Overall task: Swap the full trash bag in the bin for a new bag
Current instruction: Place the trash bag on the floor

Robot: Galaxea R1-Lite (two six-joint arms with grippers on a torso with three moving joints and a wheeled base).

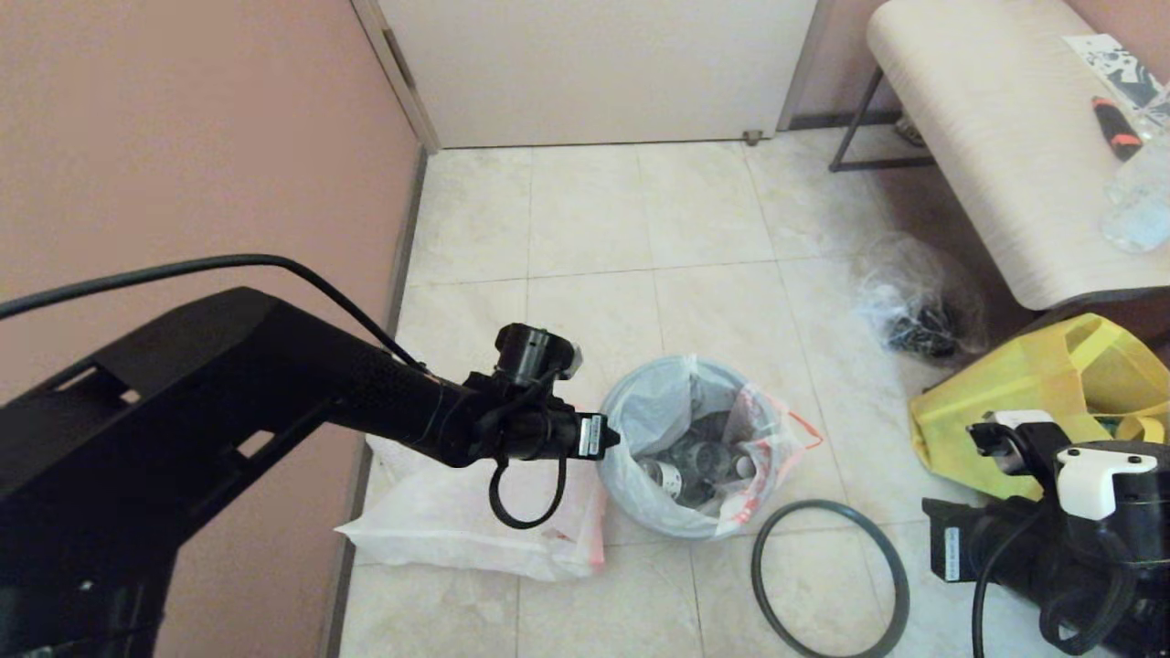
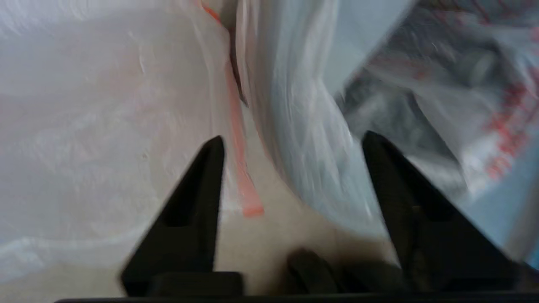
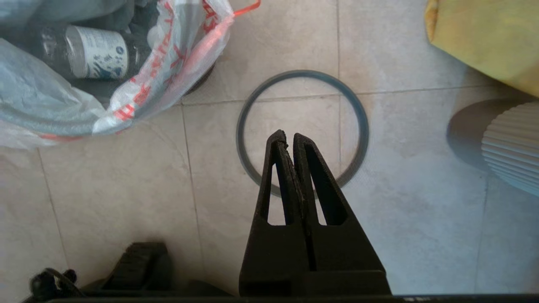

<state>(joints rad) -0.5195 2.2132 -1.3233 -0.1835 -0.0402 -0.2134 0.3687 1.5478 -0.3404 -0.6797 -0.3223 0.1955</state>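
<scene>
my left gripper (image 2: 290, 143) spread wide beside the full trash bag (image 1: 699, 448) in the bin (image 3: 198, 82) | my right gripper (image 3: 288, 139) clenched empty above the hoop (image 3: 301, 130) on the floor

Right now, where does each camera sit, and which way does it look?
Head view: up high, looking down at the floor; both arms show.
Left wrist view: behind the open left gripper, at the bottle-filled translucent white full trash bag.
Right wrist view: behind the shut right gripper, over the dark grey hoop.
Shared: this bag appears in all three.
</scene>
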